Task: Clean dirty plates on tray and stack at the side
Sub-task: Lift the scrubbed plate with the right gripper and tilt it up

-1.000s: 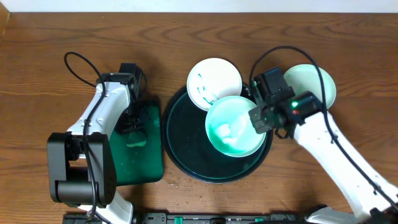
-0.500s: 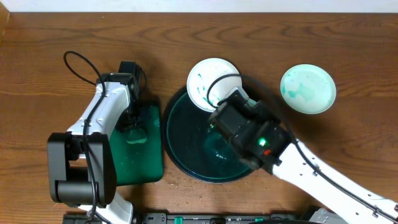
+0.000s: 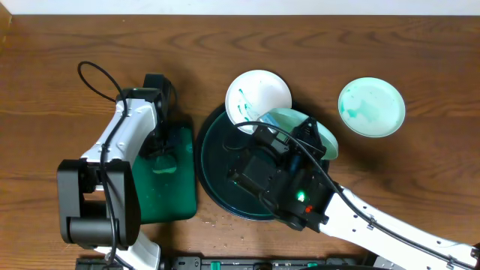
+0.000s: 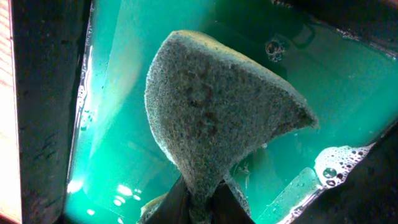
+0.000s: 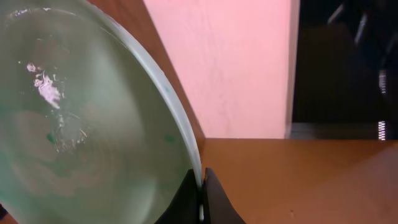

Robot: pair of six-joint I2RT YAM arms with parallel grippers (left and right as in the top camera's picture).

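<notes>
The round dark tray (image 3: 217,165) lies mid-table. One white plate (image 3: 259,96) with green marks rests on the tray's far rim. A second, green-smeared plate (image 3: 371,107) sits on the wood at the right. My right gripper (image 5: 200,200) is shut on the rim of a third plate (image 5: 81,124), held tilted on edge above the tray (image 3: 319,133). My left gripper (image 4: 199,202) is shut on a grey-green sponge (image 4: 217,118), which hangs over green soapy water.
A smaller rectangular green tray (image 3: 176,199) with soapy water lies left of the round tray, under the left arm (image 3: 124,135). The raised right arm (image 3: 285,187) covers much of the round tray. Bare wood shows at far left and right.
The right arm has lifted its plate from flat over the tray and tipped it onto its edge, swinging up and left. The left arm holds still.
</notes>
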